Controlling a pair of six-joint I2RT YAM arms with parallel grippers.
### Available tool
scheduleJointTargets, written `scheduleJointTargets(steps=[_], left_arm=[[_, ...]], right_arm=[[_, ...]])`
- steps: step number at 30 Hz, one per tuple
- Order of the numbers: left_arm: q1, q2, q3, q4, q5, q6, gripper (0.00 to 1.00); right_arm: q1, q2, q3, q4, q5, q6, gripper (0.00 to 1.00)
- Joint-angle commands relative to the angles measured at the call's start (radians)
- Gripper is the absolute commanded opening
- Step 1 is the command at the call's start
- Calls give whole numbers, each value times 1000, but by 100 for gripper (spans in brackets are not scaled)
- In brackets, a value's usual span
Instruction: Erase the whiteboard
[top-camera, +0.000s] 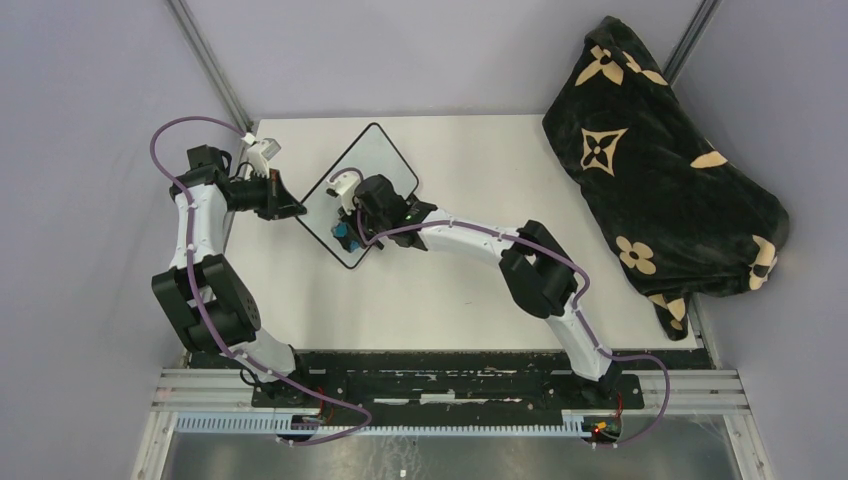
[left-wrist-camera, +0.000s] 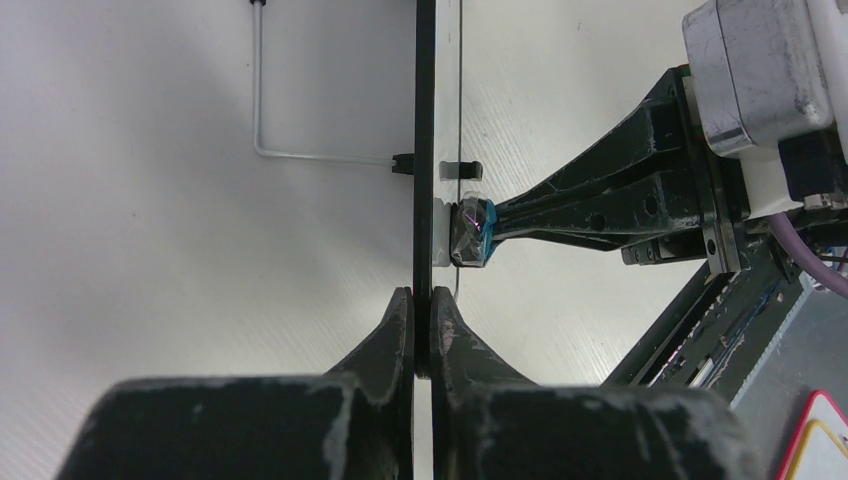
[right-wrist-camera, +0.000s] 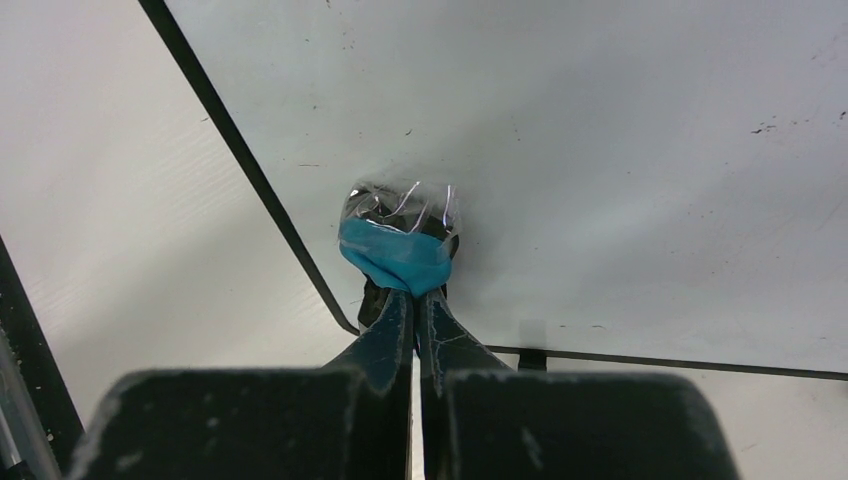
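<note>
My L gripper (left-wrist-camera: 422, 305) pinches the whiteboard (top-camera: 385, 155) by its frame edge; board's approx 11 o'clock on table (top-camera: 470, 300). R gripper (right-wrist-camera: 416, 300) clamps blue eraser (right-wrist-camera: 393, 258) against board face, w/ only faint specks there.

The white worktop (top-camera: 470, 300) carries the whiteboard (top-camera: 378, 160) in its far left part, turned cornerwise to the edges. The board is tipped up. A black plush blanket (top-camera: 655, 170) with beige flower motifs is heaped on the far right corner, spilling past the right edge.
</note>
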Motion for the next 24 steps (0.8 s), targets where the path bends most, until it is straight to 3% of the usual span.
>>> scheduleJointTargets(steps=[1,13,24], left_arm=[[-26,-35,-4,-72,27,53,3],[-25,-38,2,-90,23,57,3],[-27,-56,-7,-92,12,61,3]], right_arm=[[-36,11,31,49,65,-23,1],[-189,-6,49,52,102,-20,0],[-248,85,333,3,85,56,0]])
